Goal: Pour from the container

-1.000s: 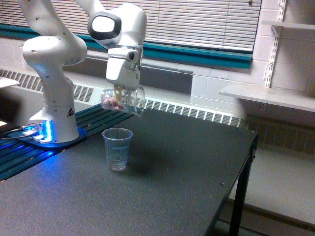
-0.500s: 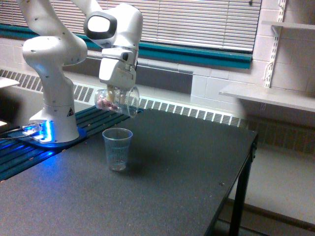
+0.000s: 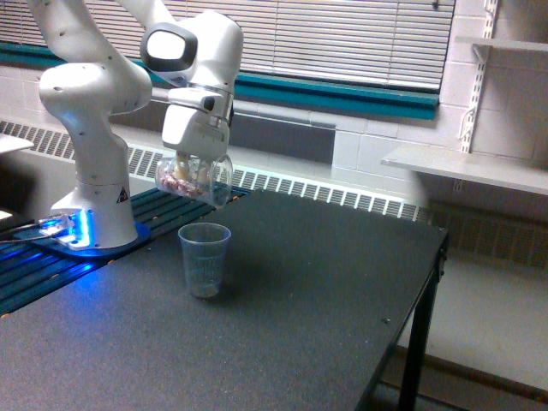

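Container (image 3: 193, 177), tipped on its side with reddish pieces inside, hangs clamped in the claw (image 3: 199, 163) above and slightly toward the exterior view's left of the empty measuring cup (image 3: 204, 259) on the counter (image 3: 282, 325), seemingly lining up to pour.

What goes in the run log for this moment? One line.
gripper: shut on container | container: tilted above cup | pieces: inside container | cup: upright on table

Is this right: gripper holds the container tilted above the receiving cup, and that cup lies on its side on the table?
Not quite. The exterior view shows the receiving cup standing upright on the table, not on its side. The gripper does hold the container tilted above it.
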`<state>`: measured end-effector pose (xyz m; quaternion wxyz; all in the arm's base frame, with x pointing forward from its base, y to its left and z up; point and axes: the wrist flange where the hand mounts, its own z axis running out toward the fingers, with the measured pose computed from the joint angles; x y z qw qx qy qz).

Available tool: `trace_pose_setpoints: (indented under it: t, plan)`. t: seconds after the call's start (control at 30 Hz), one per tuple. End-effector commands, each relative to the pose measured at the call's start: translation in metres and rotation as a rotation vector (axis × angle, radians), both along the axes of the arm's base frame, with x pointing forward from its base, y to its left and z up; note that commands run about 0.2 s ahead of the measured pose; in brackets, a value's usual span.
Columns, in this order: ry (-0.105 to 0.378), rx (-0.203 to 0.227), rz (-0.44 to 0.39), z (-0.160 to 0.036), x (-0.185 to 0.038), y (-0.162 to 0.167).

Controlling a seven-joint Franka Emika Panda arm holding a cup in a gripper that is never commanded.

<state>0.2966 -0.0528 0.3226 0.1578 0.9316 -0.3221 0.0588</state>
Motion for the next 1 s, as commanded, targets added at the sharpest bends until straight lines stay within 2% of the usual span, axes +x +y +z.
trace_pose_setpoints:
  t: [0.03,0.47,1.0]
  plan:
    - [0.03,0.004,-0.025,-0.0101,-0.0118,-0.0012]
    - [0.038,0.014,-0.048,-0.0103,-0.0146,-0.0021]
    - [0.072,0.018,-0.067,-0.0174,-0.0194,-0.0048]
